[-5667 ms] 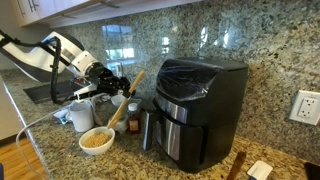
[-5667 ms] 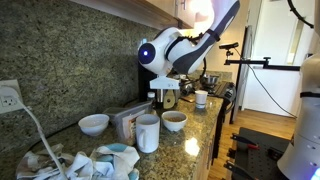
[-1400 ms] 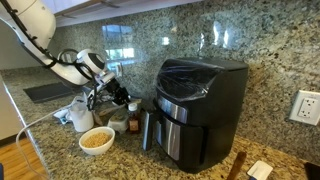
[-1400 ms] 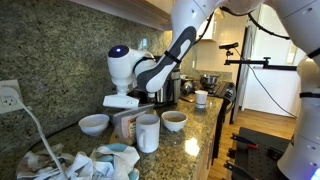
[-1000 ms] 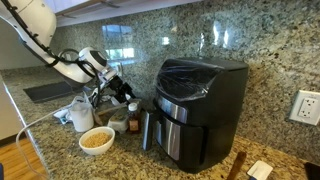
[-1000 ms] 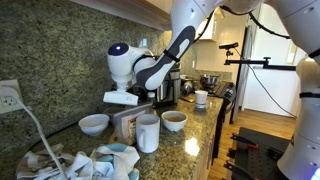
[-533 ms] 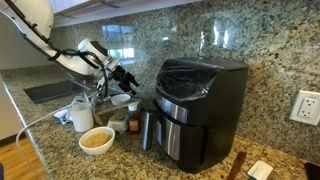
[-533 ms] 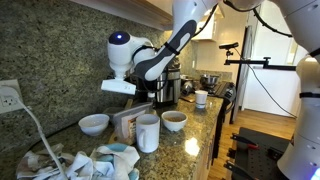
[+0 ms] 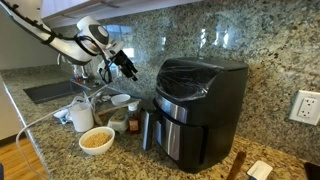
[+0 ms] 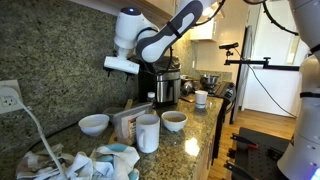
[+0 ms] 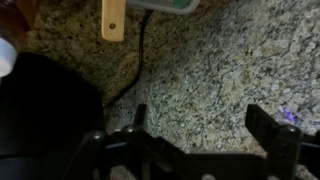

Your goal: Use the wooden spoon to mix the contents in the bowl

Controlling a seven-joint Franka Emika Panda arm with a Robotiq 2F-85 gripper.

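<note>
Granite counter (image 9: 125, 162) carries the bowl (image 9: 97, 150) of tan contents (image 9: 96, 138); the end effector (image 9: 131, 70) hangs above, open and seemingly empty.

Open air is found beneath the raised tool (image 9: 126, 63) down to the surface (image 9: 55, 150). The bowl (image 9: 97, 139) can be reached from straight above and from the surface's front edge. Passage on one side is blocked by the black air fryer (image 9: 200, 105). Behind the bowl, room is narrowed by a white mug (image 9: 80, 116) and a small white dish (image 9: 120, 99). The rear is closed off by the granite backsplash (image 9: 250, 40).
</note>
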